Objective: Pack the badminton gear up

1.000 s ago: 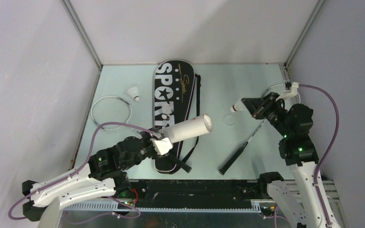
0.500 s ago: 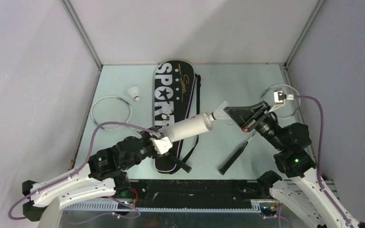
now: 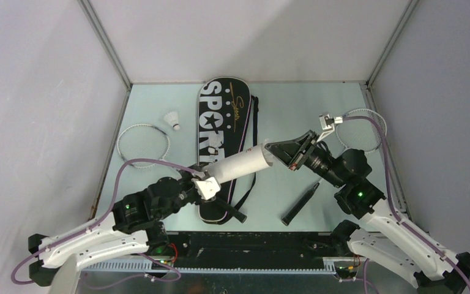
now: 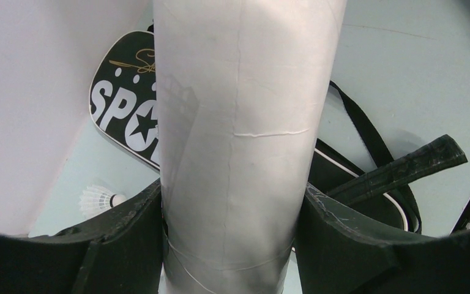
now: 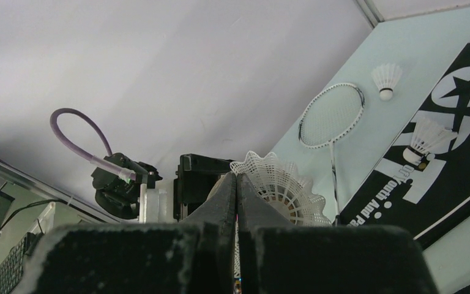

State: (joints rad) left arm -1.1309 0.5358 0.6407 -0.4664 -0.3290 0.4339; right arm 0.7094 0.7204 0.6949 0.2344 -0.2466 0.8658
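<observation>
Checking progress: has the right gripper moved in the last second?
Yes. The right gripper, pinching a white plastic shuttlecock, has swung left from the right-hand silver racket hoop to the long white cardboard tube's open end.

Lab test cell, plain grey panel walls [image 3: 37, 92], aluminium corner posts [image 3: 105, 46], pale green tabletop [image 3: 294, 104]

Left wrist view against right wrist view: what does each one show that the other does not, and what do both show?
Only the left wrist view: the white tube clamped in the left hand, and a black racket handle.
Only the right wrist view: a shuttlecock pinched in the shut right hand, a second shuttlecock lying on the black SPORT bag, and a silver racket head.
Both: that bag and the loose shuttlecock lying beside it.
</observation>
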